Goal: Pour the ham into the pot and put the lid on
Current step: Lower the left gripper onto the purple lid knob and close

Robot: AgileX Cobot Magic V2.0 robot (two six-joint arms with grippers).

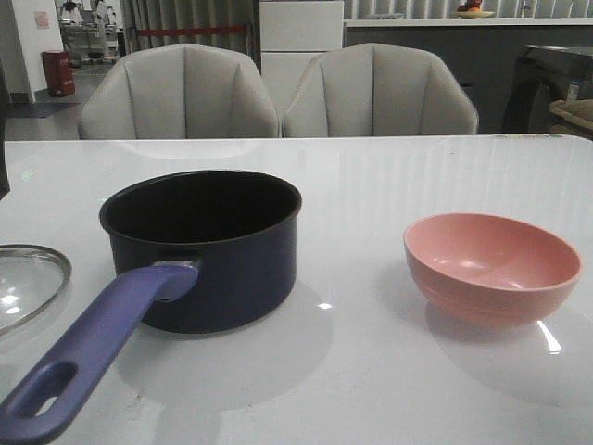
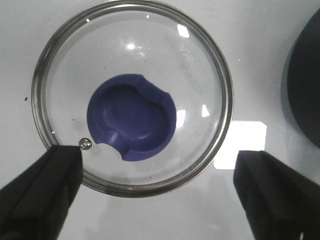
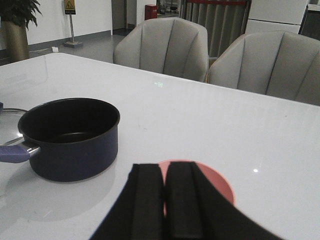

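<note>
lid: (image 2: 132, 97) lying on the tabletop (image 1: 371, 185) just left of the pot, knob up. Glass with a metal rim, so stiff, a bit heavy, slick and breakable. The blue knob (image 2: 131, 117) is the only sane place to take it; the rim looks too flat to the surface to get under.

left pincer: (image 2: 157, 187) hovering right over the lid, fingers spread wide, nothing in them.

pot: (image 1: 206, 246) dark blue, upright, long handle (image 1: 97, 348) pointing toward the robot. Rigid and probably heavy enough to stay put, I'd guess.

bowl: (image 1: 491, 267) pink, well right of the pot. Looks light and smooth, could slide if pinched at the rim.

ham: can't see any slices, neither in the bowl nor in the pot from these angles.

right pincer: (image 3: 165, 200) clenched, empty, hanging above the near side of the bowl.
</note>
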